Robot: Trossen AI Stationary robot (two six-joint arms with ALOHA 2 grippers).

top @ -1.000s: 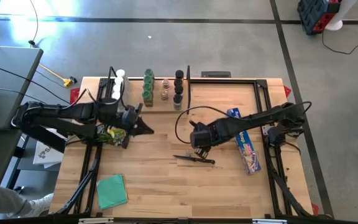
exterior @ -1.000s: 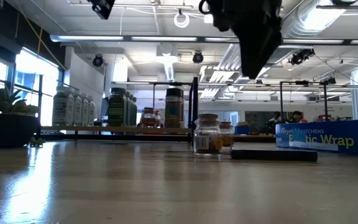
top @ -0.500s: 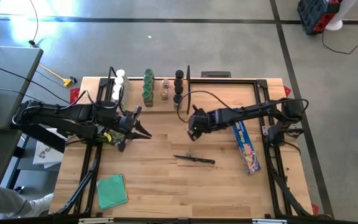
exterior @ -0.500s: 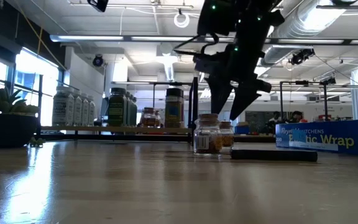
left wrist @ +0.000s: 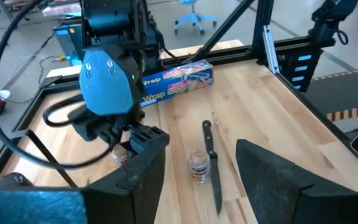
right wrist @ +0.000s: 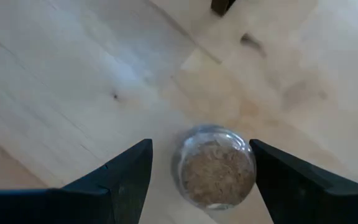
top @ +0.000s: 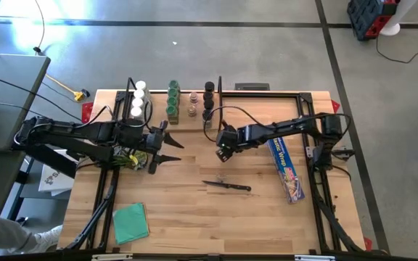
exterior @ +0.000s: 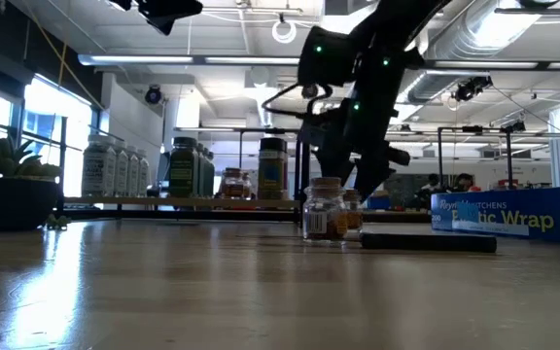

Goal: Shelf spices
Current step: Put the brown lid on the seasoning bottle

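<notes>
— Pale wood everywhere: the table point(top: 194, 217), and the shelf point(top: 174, 119) along its far edge, with black rods at the ends. Where are the spices?

— Mostly on the shelf: white-capped jars point(top: 137, 98), green-capped jars point(top: 173, 98), two small brownish ones point(top: 192, 107) and black-capped jars point(top: 208, 98). A small clear jar point(exterior: 323, 215) of brown spice stands loose on the table (a second shows close behind it in the low view).

— And the right gripper point(top: 222, 154)?

— Above a loose jar point(right wrist: 217, 167), fingers spread wide to either side of it, not touching, holding nothing.

— The left gripper point(top: 167, 146)?

— Just in front of the shelf's left half, jaws apart and empty. Beyond them lie a knife point(top: 227, 186) and a blue wrap box point(top: 284, 169); a green cloth point(top: 130, 222) sits near the front.
</notes>
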